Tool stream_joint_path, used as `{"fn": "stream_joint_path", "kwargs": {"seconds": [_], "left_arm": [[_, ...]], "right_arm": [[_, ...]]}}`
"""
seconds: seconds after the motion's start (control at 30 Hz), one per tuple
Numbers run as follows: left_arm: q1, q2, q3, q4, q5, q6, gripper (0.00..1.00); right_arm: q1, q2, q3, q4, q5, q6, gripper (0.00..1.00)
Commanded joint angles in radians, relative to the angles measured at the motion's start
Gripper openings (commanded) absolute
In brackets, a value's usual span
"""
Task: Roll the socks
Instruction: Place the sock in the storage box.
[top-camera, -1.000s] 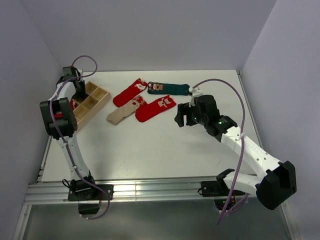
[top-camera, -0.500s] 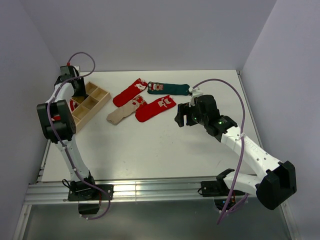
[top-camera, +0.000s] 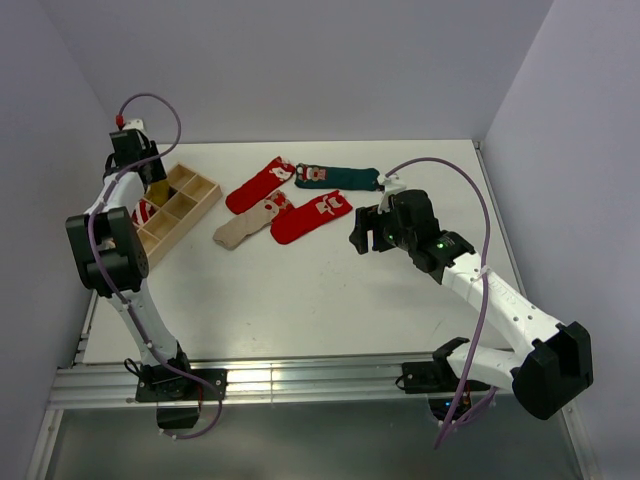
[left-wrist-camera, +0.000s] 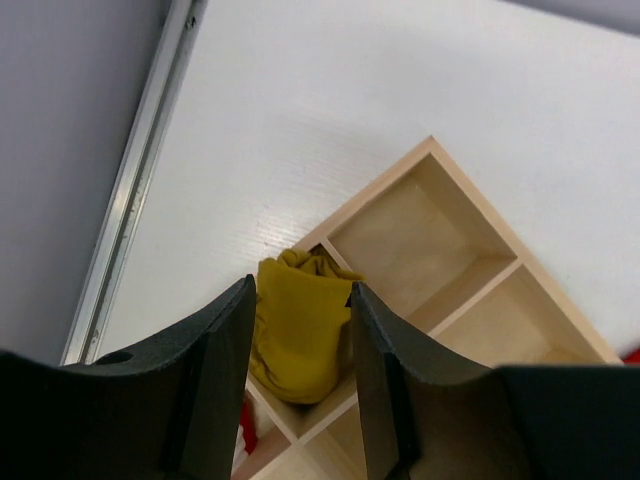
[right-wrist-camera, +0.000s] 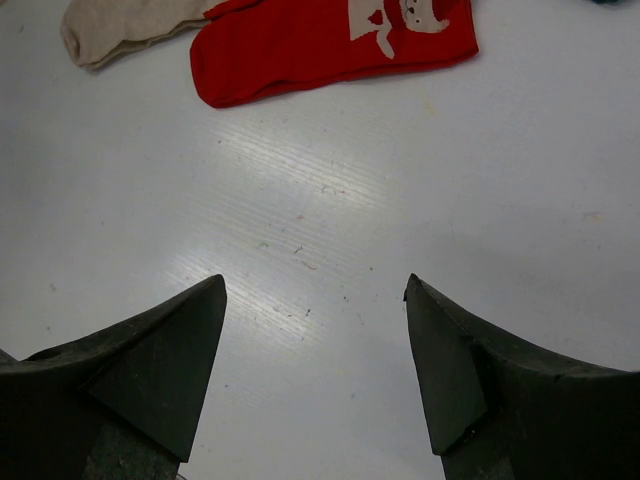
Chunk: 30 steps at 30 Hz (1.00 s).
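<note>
A rolled mustard yellow sock (left-wrist-camera: 300, 335) sits in a compartment of the wooden tray (left-wrist-camera: 433, 146). My left gripper (left-wrist-camera: 300, 290) hovers above it, open, its fingers either side of the roll and clear of it. In the top view the left gripper (top-camera: 140, 170) stands over the tray's far end. A red-and-white striped sock (top-camera: 146, 212) fills a neighbouring compartment. Flat on the table lie a red sock (top-camera: 258, 185), a dark green sock (top-camera: 340, 178), a beige sock (top-camera: 245, 227) and another red sock (top-camera: 310, 217). My right gripper (right-wrist-camera: 314, 283) hangs open over bare table, just short of the red sock (right-wrist-camera: 320, 45).
The wooden tray (top-camera: 200, 200) stands at the table's left side, with other compartments showing bare wood. A metal rail (left-wrist-camera: 135, 180) runs along the table's left edge beside the tray. The beige sock's toe (right-wrist-camera: 120, 25) shows at the right wrist view's top left.
The left arm has lifted up and back from the tray. Its jaws have parted, and the yellow roll stays in the compartment. The right arm has not moved.
</note>
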Motion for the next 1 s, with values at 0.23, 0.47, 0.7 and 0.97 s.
{"fn": "stream_joint_path", "kwargs": {"seconds": [0.23, 0.47, 0.7, 0.97], "left_arm": [[0.013, 0.058, 0.007, 0.047, 0.041, -0.038, 0.43], [0.012, 0.081, -0.01, 0.015, 0.067, -0.038, 0.31], [0.013, 0.083, -0.028, -0.042, 0.065, -0.047, 0.08], [0.013, 0.1, -0.017, -0.146, 0.061, -0.073, 0.0]], "right_arm": [[-0.011, -0.018, 0.027, 0.015, 0.015, -0.02, 0.79], [-0.011, -0.018, 0.027, 0.01, 0.015, -0.021, 0.79], [-0.011, -0.02, 0.024, 0.013, 0.018, -0.025, 0.79], [-0.011, -0.02, 0.023, 0.017, 0.028, -0.026, 0.79]]}}
